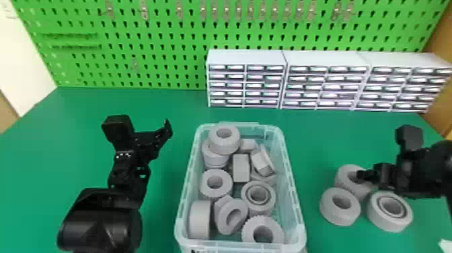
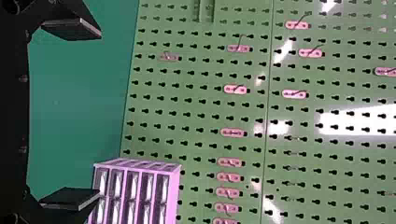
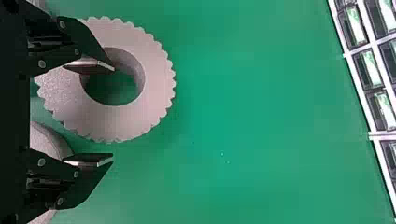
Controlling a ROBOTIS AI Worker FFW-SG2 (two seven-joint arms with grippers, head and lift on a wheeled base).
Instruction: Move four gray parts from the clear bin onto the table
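"Gray parts (image 1: pixel 336 215), three visible, lie clustered on the tabletop (image 1: pixel 175 104), right of the clear bin (image 1: pixel 292 178). How should the step be labelled?"

"Probably as a release: three parts out, a fourth due. The right gripper (image 3: pixel 113 114) is over the toothed part (image 3: pixel 154 102), its fingers apart, one above the hole and the other beyond the outer edge. Whether the first dips into the hole, one cannot tell."

"What does a clean departure require?"

"A straight lift, fingers kept apart, until both clear the part; sideways drift could catch the hole and drag the part against its neighbours."

"And the fourth?"

"Many candidates lie in the bin. The double-ringed part (image 1: pixel 258 210), near the right wall, looks exposed from above. The fingers should descend astride it, close squarely and rise past the rim before travelling; an oblique grip might tip it or snag adjacent parts."

"Describe the arms."

"The right arm (image 1: pixel 423 175) enters from the head view's right edge, its fingers directed inward above the cluster. The left arm (image 1: pixel 101 215) waits left of the bin, raised from the bottom edge; the left gripper (image 2: pixel 99 114) has its fingers wide apart, with nothing between them."
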